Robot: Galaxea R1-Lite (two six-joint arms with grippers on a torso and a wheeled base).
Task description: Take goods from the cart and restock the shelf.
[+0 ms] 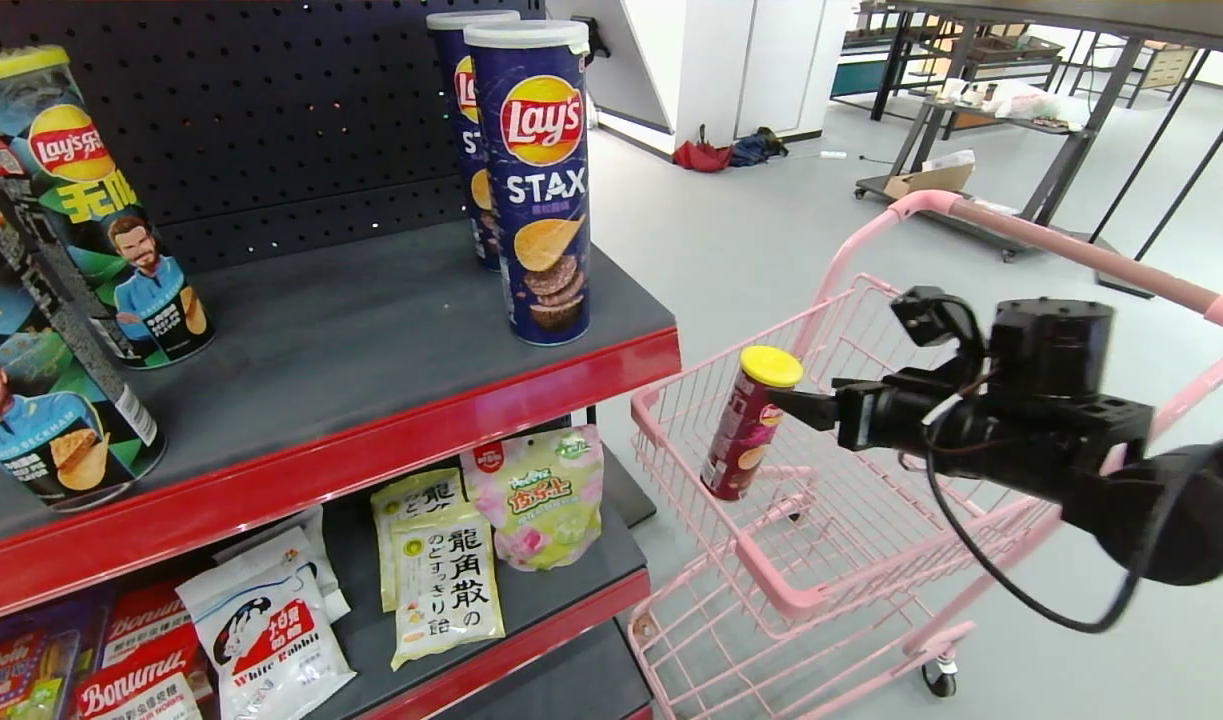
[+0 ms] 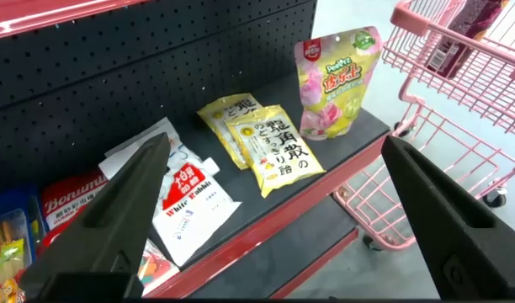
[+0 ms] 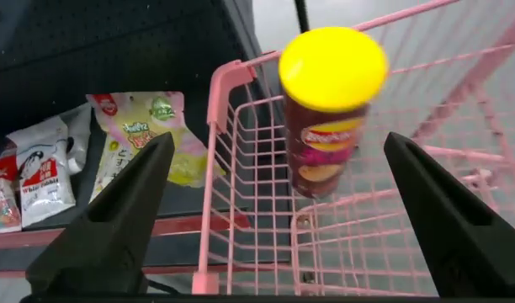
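On the head camera my right gripper (image 1: 806, 405) hangs over the pink cart (image 1: 1071, 250), right of the shelf (image 1: 371, 330). Its tip is just beside the yellow-lidded chip can (image 1: 746, 440), which leans in the cart's left part. The right wrist camera shows more: its fingers (image 3: 114, 219) are spread wide and the can sits between them, ungrasped. The left wrist camera shows my left gripper (image 2: 276, 141), fingers released, before the lower shelf's snack bags (image 2: 278, 160). The head camera adds tall blue tubes (image 1: 541, 180) on the upper shelf.
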